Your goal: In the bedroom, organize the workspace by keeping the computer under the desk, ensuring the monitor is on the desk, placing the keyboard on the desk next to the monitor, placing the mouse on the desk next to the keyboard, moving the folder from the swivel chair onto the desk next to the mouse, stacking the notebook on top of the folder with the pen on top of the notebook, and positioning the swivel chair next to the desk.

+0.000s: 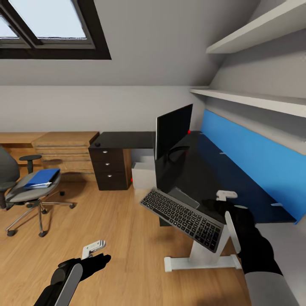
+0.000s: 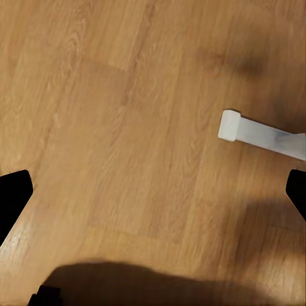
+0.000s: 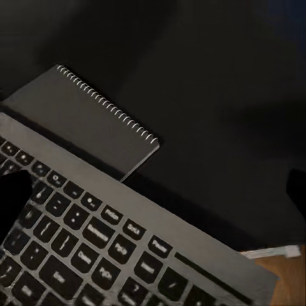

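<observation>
**Keyboard overhanging desk edge; folder on chair**

The black desk (image 1: 212, 170) extends ahead of the right gripper (image 1: 221, 206), backed by a blue wall panel (image 1: 255, 157). A monitor (image 1: 172, 129) stands upright on the desk, ahead of and to the left of that gripper. The swivel chair (image 1: 25, 187) stands well apart from the desk, far left of and beyond the left gripper (image 1: 100, 257), with the blue folder (image 1: 42, 177) lying on its seat. A dark drawer unit (image 1: 109, 168) stands under the desk's far left end, with a white box (image 1: 143, 174) just beside it.

The keyboard (image 1: 182, 212) is tilted, overhanging the desk's near edge, immediately left of the right gripper, which isn't gripping it; the jaws are wide open and empty. A spiral notebook (image 3: 83, 121) lies flat on the desk just beyond the keyboard.

The left gripper hangs low over the wooden floor (image 2: 127, 127), fingers spread apart and empty. The desk's white foot (image 2: 258, 134) lies near it.
</observation>
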